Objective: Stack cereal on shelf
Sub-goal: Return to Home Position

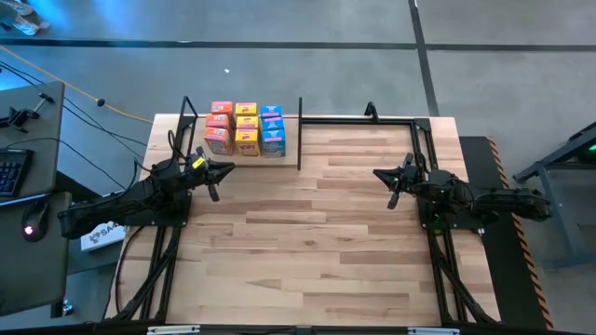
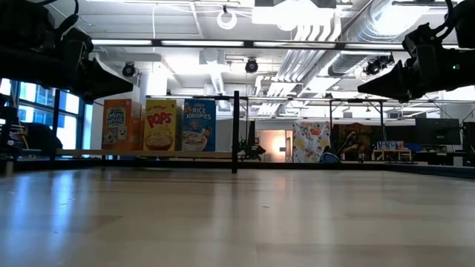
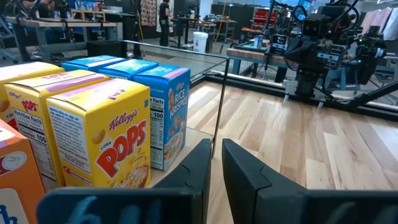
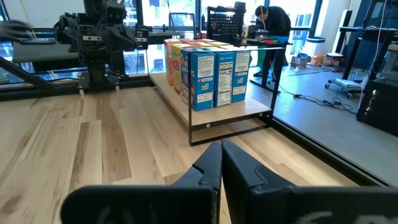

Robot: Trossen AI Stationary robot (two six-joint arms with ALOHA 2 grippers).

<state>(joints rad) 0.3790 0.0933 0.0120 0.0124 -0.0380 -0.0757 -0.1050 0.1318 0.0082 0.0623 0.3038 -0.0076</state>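
Nine small cereal boxes stand upright on their bottoms on the shelf's pale base board (image 4: 244, 112), in three rows. The rows are orange (image 1: 220, 127), yellow (image 1: 246, 127) and blue (image 1: 272, 128). In the left wrist view a yellow box (image 3: 109, 134) and a blue box (image 3: 168, 112) are close ahead. A black post (image 1: 300, 135) bounds the shelf on its right. My left gripper (image 1: 223, 173) (image 3: 216, 146) hovers just in front of the boxes, shut and empty. My right gripper (image 1: 380, 175) (image 4: 221, 146) hangs over the table's right part, shut and empty, pointing at the shelf.
A thin black frame (image 1: 358, 119) runs along the table's far edge to the right of the shelf. The striped wooden tabletop (image 1: 317, 242) lies bare between and in front of the arms. A person (image 4: 270, 25) stands in the room beyond the table.
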